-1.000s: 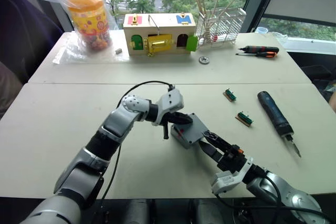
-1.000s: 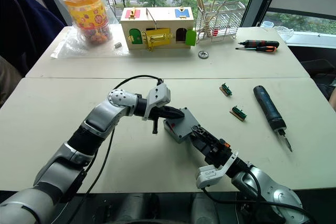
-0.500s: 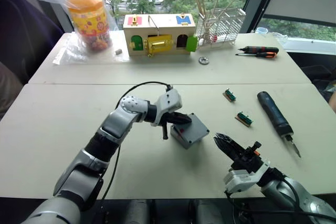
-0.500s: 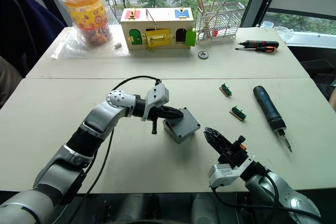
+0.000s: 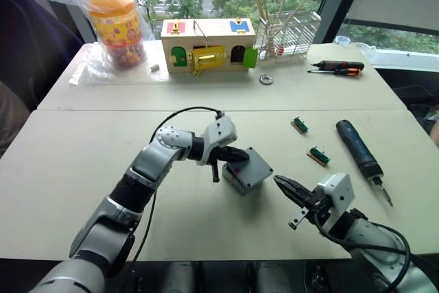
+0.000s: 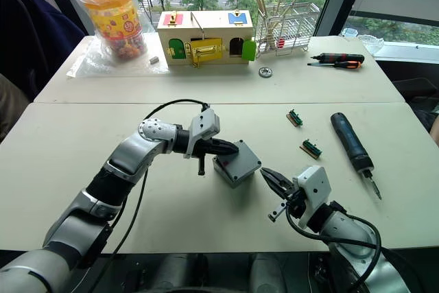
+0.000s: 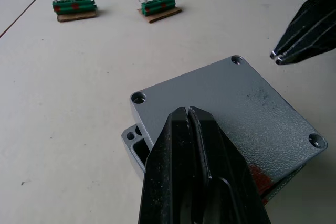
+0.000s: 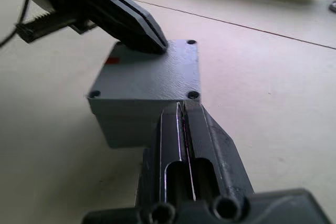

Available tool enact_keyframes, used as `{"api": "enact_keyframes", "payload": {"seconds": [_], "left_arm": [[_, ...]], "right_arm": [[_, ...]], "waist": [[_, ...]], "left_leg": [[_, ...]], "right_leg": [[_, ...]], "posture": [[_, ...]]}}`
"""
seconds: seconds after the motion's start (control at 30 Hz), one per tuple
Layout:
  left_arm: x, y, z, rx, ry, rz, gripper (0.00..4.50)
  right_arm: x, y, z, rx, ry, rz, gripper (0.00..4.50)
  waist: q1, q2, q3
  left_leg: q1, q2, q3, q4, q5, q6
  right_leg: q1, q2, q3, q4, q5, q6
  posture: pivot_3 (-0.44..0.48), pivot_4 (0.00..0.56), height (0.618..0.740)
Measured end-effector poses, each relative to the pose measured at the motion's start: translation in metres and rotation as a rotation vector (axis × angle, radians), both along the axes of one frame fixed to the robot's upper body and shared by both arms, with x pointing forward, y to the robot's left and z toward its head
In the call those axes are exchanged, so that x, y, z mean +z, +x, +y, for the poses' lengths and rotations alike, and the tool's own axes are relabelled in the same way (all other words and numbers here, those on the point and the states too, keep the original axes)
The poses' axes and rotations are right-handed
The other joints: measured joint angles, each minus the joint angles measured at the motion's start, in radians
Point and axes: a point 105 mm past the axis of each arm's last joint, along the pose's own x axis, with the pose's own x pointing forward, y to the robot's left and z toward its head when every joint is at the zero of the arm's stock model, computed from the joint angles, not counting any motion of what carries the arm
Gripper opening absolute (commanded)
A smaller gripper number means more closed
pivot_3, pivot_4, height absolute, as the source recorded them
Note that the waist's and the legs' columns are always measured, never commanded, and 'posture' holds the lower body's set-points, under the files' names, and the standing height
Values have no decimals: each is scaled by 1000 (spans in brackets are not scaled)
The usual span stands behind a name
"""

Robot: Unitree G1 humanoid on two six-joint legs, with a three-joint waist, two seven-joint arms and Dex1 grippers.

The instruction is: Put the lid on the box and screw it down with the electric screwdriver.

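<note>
Grey plastic sits at the middle of your near table [image 5: 82,169]: the lid [image 7: 231,108] lies on top of the box [image 5: 241,182], turned slightly askew so that a corner of the box rim peeks out beneath it, with its small red mark toward the left side. Starting from your left, your left gripper [image 5: 240,158] reaches in from the left with its two black fingers pinched together, empty, their tips resting down on the lid's top face near the red mark. Just right of the box, your right gripper [image 5: 280,182] points toward the box's right side with its fingers pressed together on nothing, close to the box but apart from it. Further right and a little farther away, two green connector strips [image 5: 317,155] lie on the table, and beyond them to the right the electric screwdriver [image 5: 359,148] lies flat and untouched, its metal bit pointing toward the near edge, well apart from both grippers. On the far table you have, from left to right, a bagged orange jar [image 5: 116,25], a wooden box with coloured doors [image 5: 208,44], a wire rack [image 5: 291,32] and two black-and-orange hand screwdrivers [image 5: 336,67].
</note>
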Motion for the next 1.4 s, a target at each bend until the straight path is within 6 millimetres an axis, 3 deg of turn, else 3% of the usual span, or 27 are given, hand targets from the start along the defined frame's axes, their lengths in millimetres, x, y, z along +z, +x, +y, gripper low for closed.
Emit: {"api": "enact_keyframes", "payload": {"seconds": [0.27, 0.53, 1.1, 1.27, 1.4], "left_arm": [[0, -1, 4, 9, 7, -3, 0], [2, -1, 6, 20, 2, 10, 0], [11, -4, 8, 20, -81, 105, 0], [32, 1, 8, 38, -172, 121, 0], [50, 21, 10, 118, -218, 84, 0]], "right_arm": [[-9, 0, 4, 44, 0, 98, 28], [-2, 9, 8, 44, 14, 57, 28], [-12, 8, 8, 51, -18, 88, 28], [-13, 8, 8, 51, -27, 86, 28], [-13, 9, 8, 47, -26, 84, 28]], "waist": [[-1, 0, 0], [-1, 0, 0], [-1, 0, 0], [1, 0, 1], [-1, 0, 1]], "left_leg": [[0, 0, 0, 0, 0, 1], [-1, 0, 1, 0, 0, 1], [-7, -1, 1, 0, 0, 0], [-8, -1, 1, 1, 0, 0], [-8, -1, 0, 1, 0, 0]], "right_leg": [[-1, 0, 0, 0, 0, 0], [-1, 0, 0, 0, 0, 0], [-7, 0, 0, 0, 0, 0], [-7, 0, 0, 0, 0, 0], [-7, 0, -1, 0, 0, 0]], "posture": [[0, 150, 708], [0, 150, 708], [0, 150, 708], [0, 150, 708], [0, 150, 708]]}}
